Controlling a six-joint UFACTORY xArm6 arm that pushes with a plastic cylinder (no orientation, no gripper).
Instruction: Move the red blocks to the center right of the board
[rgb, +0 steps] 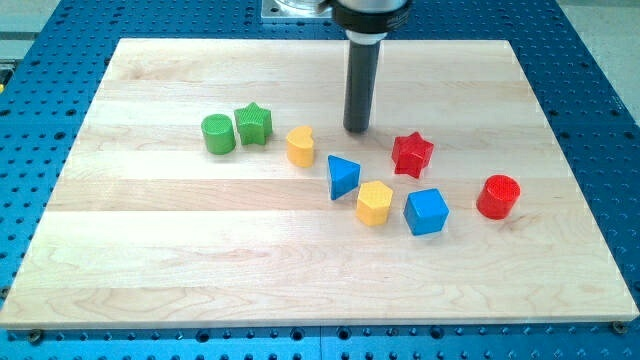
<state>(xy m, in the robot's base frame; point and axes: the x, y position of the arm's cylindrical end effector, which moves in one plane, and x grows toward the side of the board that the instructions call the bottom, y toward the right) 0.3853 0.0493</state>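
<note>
A red star block (412, 154) lies right of the board's middle. A red cylinder (498, 196) stands further to the view's right, near the right edge. My tip (356, 130) rests on the board up and to the left of the red star, with a small gap between them. It touches no block.
A green cylinder (218, 134) and a green star (254, 124) sit at the left. A yellow heart-like block (300, 146), a blue triangle (343, 176), a yellow hexagon (374, 203) and a blue cube (426, 211) lie around the middle of the wooden board (150, 250).
</note>
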